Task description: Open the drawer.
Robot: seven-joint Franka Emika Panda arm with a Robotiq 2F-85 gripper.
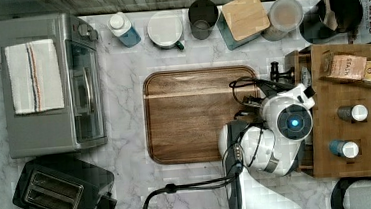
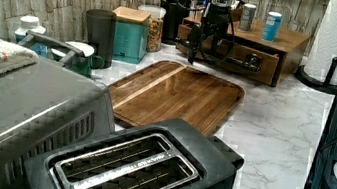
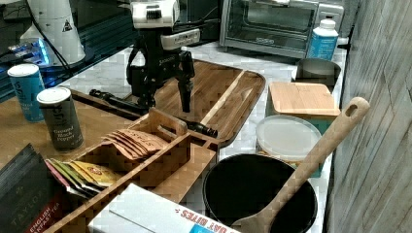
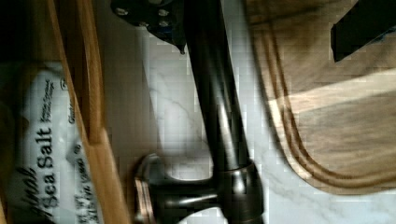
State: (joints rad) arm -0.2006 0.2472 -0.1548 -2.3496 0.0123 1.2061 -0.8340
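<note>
We see the drawer (image 2: 242,60) at the desk's back edge in the left view, under a wooden box with spice jars (image 2: 271,25) on top, and it looks pulled out a little already. Our gripper (image 3: 163,92) is open, with one finger on each side of the long black bar handle (image 4: 217,107), not squeezing it. We think the drawer is stiff, hard wood and a bit heavy, so the strong bar is the best place to hold.

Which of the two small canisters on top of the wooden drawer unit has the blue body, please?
The blue canister is the one farther from the tea packets; the dark canister beside it stands closer to them.
</note>
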